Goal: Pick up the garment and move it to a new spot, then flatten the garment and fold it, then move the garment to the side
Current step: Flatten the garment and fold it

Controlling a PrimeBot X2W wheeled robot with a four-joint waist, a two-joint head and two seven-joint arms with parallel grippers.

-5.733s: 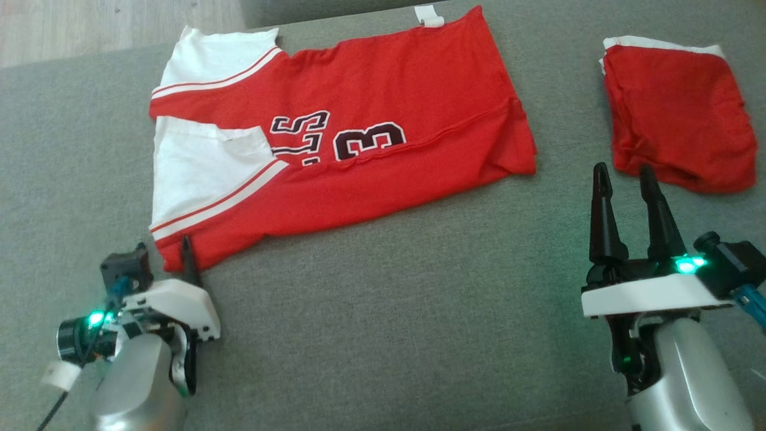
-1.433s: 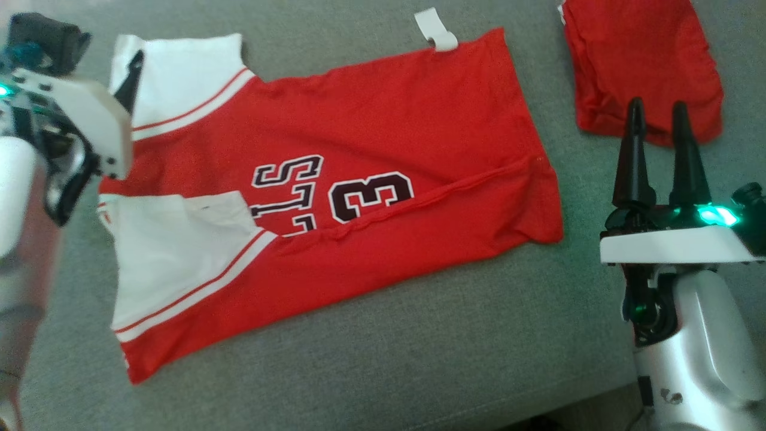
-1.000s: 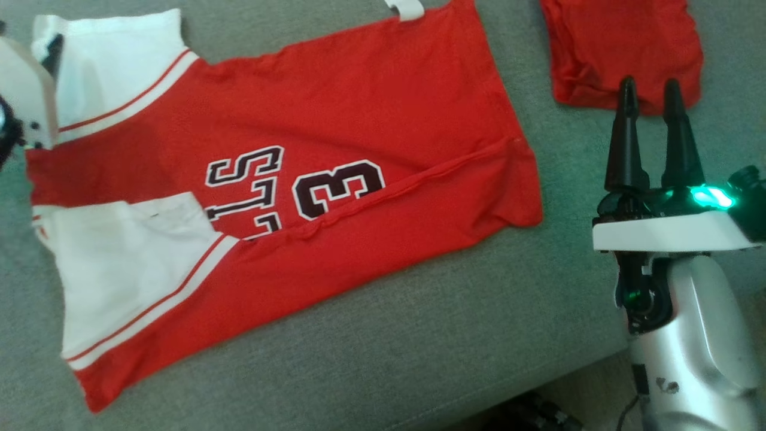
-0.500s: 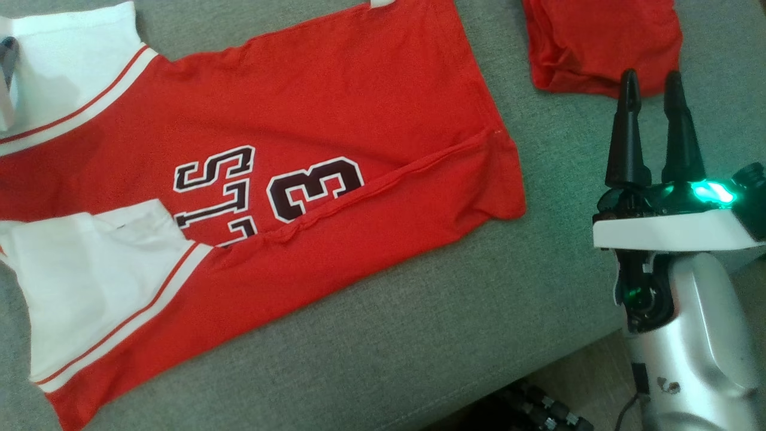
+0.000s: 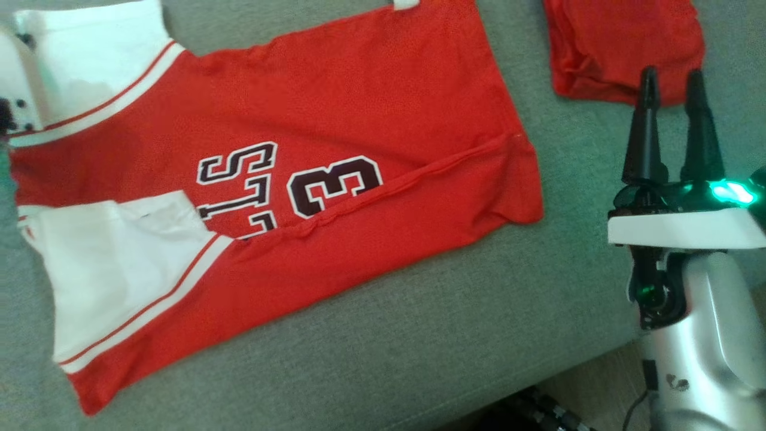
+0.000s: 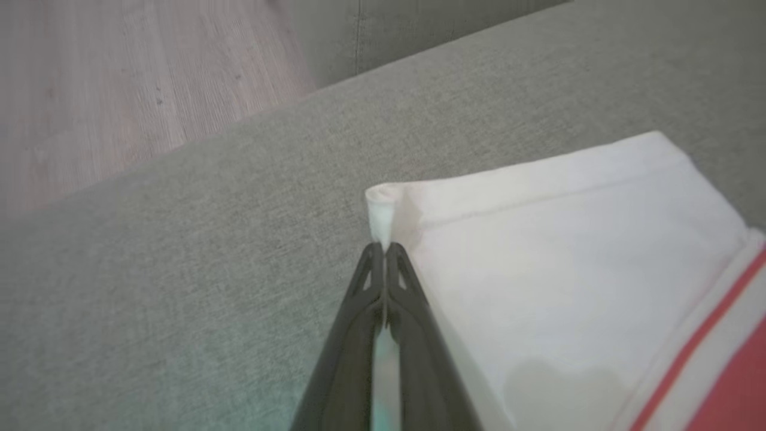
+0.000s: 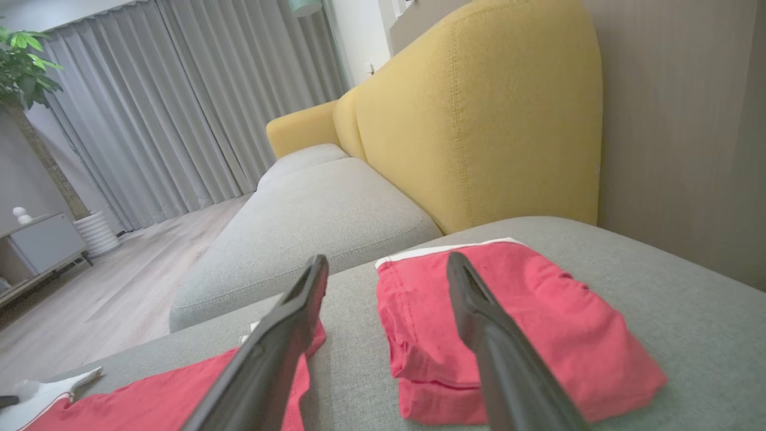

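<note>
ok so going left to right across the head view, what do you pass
left gripper at the edge, shut on the sleeve corner → jersey → folded red cloth → right gripper, open

The left gripper point(image 6: 383, 246) has its fingers pressed tight together, pinching a white corner of the garment point(image 6: 538, 251). Its white housing point(image 5: 18, 90) sits at the head view's left edge. The right gripper point(image 5: 671, 81) is open, its fingers apart and pointing up the view, on a silver forearm point(image 5: 706, 347).
</note>
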